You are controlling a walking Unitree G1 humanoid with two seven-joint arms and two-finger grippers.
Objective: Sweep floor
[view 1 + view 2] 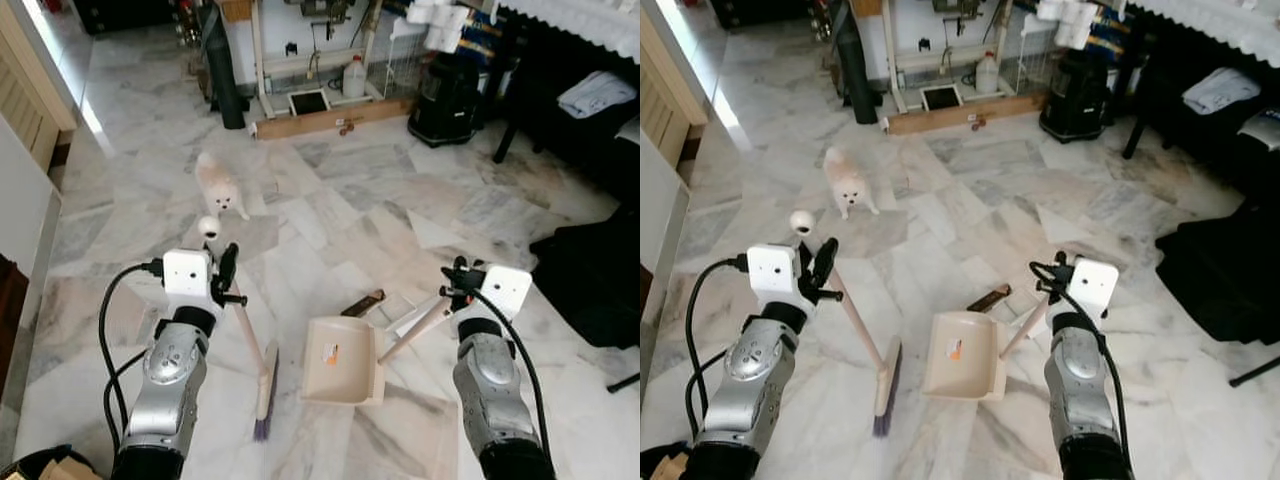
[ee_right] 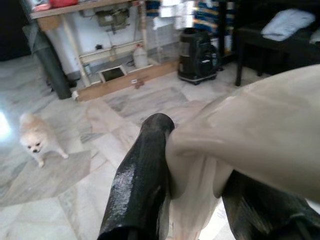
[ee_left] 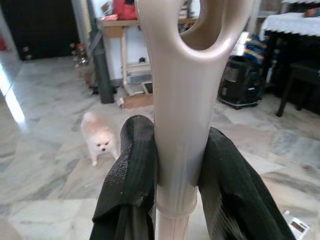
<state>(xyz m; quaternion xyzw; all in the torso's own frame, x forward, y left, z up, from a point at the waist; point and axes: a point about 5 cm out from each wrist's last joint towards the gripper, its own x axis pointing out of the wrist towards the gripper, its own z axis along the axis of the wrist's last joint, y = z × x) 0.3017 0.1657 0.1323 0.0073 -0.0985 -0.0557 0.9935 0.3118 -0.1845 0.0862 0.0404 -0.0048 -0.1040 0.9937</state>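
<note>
Marble floor (image 1: 340,215), pale with grey veining. The left gripper (image 1: 226,278) held a beige broom (image 1: 262,380) near the top of its handle; the head views showed the whole stick slanting down to purple bristles resting on the floor, just left of the dustpan. The left wrist view gave what those could not: both black fingers (image 3: 131,175) pressed flat against the handle on either side, jaws clamped on it just below the hanging loop.

The right gripper (image 1: 1052,275) gripped the long handle of a beige dustpan (image 1: 343,360). The pan sat flat on the floor between the two arms, mouth facing the broom, a small orange sticker inside. In the right wrist view the jaws were closed around the handle's moulded end, one finger (image 2: 142,175) plainly touching it.

A small dark scrap (image 1: 362,302) lay just beyond the pan's far side. A small white dog (image 1: 220,185) stood farther off, facing the robot. A black cloth heap (image 1: 595,285) lay at the right.
</note>
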